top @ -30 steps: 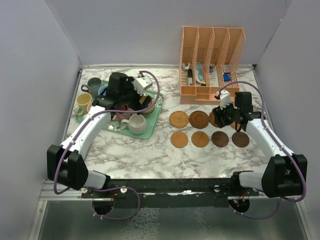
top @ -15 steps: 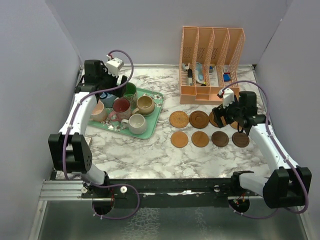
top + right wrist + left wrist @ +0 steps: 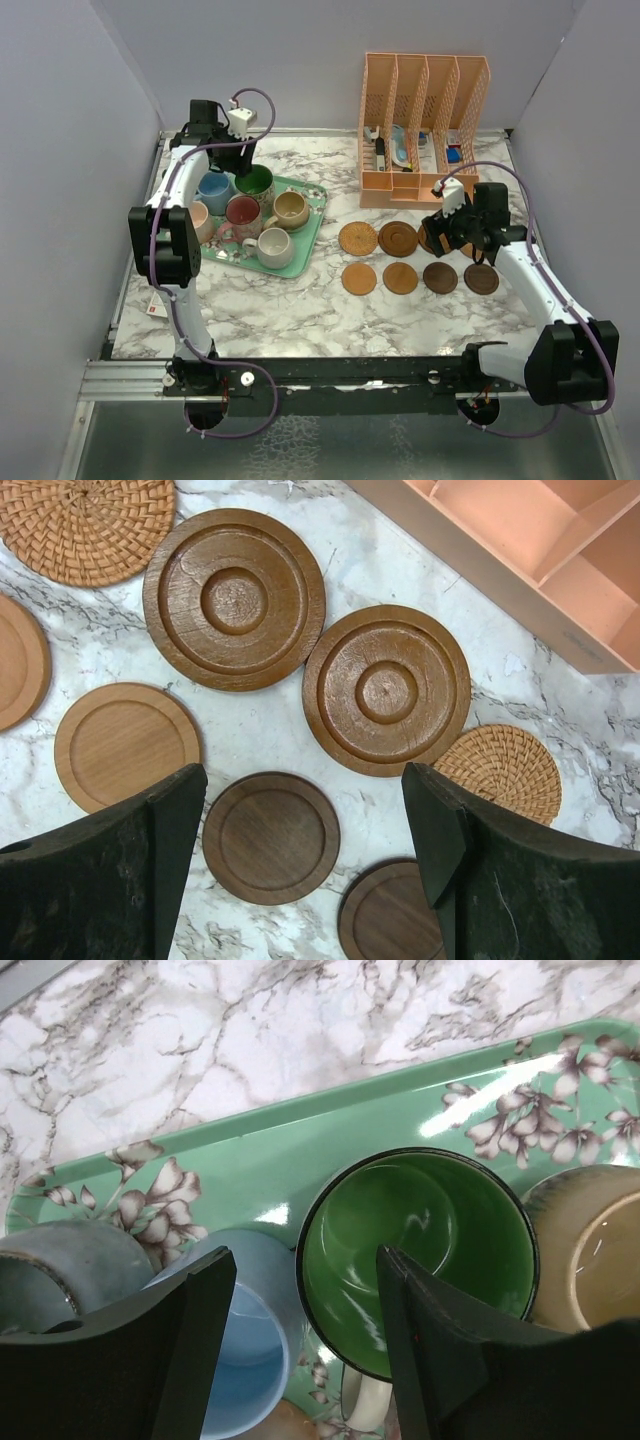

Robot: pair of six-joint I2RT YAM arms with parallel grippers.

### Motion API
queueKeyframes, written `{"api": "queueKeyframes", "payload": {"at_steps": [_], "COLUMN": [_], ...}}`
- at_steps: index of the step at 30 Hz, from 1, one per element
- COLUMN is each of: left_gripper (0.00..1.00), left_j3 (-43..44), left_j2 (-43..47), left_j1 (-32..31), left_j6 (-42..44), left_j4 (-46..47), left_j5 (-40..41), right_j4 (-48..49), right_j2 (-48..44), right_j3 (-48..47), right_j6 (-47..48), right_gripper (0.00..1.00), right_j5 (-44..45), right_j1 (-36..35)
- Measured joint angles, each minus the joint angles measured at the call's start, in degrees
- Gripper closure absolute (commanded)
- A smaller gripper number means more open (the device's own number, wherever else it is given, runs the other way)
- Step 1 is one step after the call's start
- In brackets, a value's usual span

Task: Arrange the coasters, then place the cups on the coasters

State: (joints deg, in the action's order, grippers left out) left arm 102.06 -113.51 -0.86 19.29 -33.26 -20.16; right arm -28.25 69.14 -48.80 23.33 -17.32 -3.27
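1. Bench (image 3: 300, 310): eight coasters (image 3: 385, 690) lie in rows beneath your right fingers (image 3: 120, 880), spread wide, empty.
2. Tray (image 3: 300, 1160): every visible cup sits here, none on coasters yet.
3. Green cup (image 3: 420, 1250): its rim lies between your left fingers (image 3: 180, 1350), parted, gripping nothing.

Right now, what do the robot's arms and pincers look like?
The left arm and right arm are white tubes with chunky black joints. A thin purple cable loops along each, and a small white box sits at each wrist. The left pincer and right pincer are two-pronged, flat and matte black.
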Motion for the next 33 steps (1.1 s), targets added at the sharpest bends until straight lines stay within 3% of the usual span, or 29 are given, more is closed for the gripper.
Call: {"api": "queueKeyframes", "payload": {"at_steps": [14,27,33], "left_gripper": [0.66,0.98,1.0], "left_j3": [7.63,9.77,11.91], "left_j2": [-8.61,-11.23,-11.34], "left_j1": [-0.04,-1.14,-1.14], "left_j6": [3.5,3.76,2.91], "left_j4": [-6.99,-9.09,-10.86], "left_j5": [1.42,1.79,2.4], "right_j4": [0.02,0.0,0.0], "right_j2": [1.81,2.43,2.43], "right_j3": [0.0,0.0,-0.07], "right_j6": [0.5,0.48,0.74], "right_gripper": [0.19,0.19,0.19], "right_j5": [0.11,0.11,-0.52], "right_j1": [0.0,0.0,0.0]}}
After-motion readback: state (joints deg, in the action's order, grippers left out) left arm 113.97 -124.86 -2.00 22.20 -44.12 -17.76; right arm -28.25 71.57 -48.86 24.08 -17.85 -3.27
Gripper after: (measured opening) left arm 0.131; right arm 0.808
